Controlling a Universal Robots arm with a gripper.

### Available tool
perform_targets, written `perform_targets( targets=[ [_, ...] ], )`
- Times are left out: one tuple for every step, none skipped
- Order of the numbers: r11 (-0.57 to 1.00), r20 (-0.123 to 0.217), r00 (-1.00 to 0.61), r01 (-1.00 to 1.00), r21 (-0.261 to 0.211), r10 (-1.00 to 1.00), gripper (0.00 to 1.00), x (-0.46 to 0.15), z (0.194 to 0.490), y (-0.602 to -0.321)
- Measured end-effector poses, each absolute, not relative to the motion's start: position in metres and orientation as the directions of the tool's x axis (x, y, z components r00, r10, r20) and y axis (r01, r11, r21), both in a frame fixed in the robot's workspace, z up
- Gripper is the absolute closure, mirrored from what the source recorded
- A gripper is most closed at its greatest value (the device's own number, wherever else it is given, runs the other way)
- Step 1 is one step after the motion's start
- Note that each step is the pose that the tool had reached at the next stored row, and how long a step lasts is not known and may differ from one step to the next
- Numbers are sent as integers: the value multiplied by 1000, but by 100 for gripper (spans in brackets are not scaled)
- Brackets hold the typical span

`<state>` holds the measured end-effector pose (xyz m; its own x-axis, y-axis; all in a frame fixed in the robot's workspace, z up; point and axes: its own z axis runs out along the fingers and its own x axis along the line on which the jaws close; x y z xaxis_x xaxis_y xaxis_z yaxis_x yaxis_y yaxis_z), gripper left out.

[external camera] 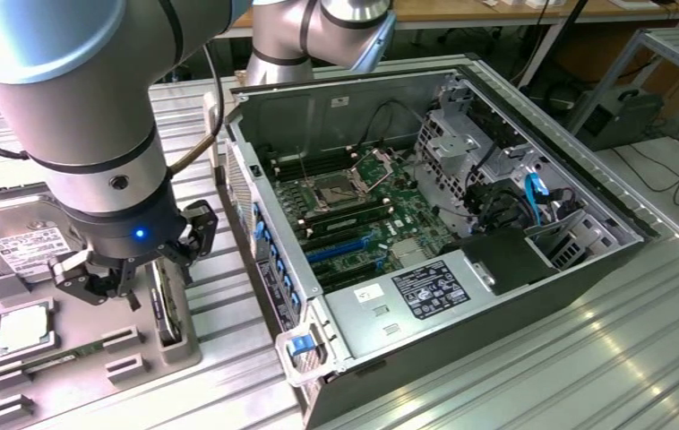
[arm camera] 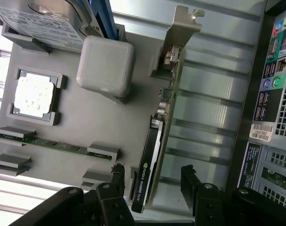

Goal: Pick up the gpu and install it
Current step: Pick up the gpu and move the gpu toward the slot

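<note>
The gpu (arm camera: pixel 151 157) is a thin black card with a silver end bracket (arm camera: pixel 183 28). It stands on its edge in a slot at the side of the grey parts tray (arm camera: pixel 86 117). My gripper (arm camera: pixel 152 183) hangs just above the card's end away from the bracket. It is open, with one finger (arm camera: pixel 117 181) on each side of the card and a gap to it on both sides. In the exterior view the gripper (external camera: pixel 136 269) hovers over the gpu (external camera: pixel 170 313) at the tray's edge nearest the open computer case (external camera: pixel 435 224).
The tray also holds a silver hard drive (arm camera: pixel 44 23), a square CPU chip (arm camera: pixel 34 94), a RAM stick (arm camera: pixel 53 141) and a grey block (arm camera: pixel 105 66). Blue expansion slots (external camera: pixel 339 246) lie on the motherboard inside the case. A ribbed metal table (external camera: pixel 579 358) surrounds everything.
</note>
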<state>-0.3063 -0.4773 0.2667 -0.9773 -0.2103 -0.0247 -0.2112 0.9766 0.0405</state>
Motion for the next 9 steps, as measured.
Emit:
perform_targets(
  targets=[
    [977,-25,-977,-212,41,-211,40,-306,266,-477],
    [976,-25,-977,-212,41,-211,40,-306,266,-478],
    [976,-25,-977,-212,41,-211,40,-306,265,-478],
    [976,-25,-977,-213,41,-212,40,-305,265,-478],
    [976,-25,-977,-213,41,-212,40,-305,264,-478],
    [976,-25,-977,-214,41,-213,40,-305,264,-478],
    [976,-25,-977,-214,41,-213,40,-305,263,-478],
    [976,-25,-977,-214,41,-213,40,-305,262,-478],
    [976,-25,-977,-214,41,-213,40,-305,261,-479]
  ],
)
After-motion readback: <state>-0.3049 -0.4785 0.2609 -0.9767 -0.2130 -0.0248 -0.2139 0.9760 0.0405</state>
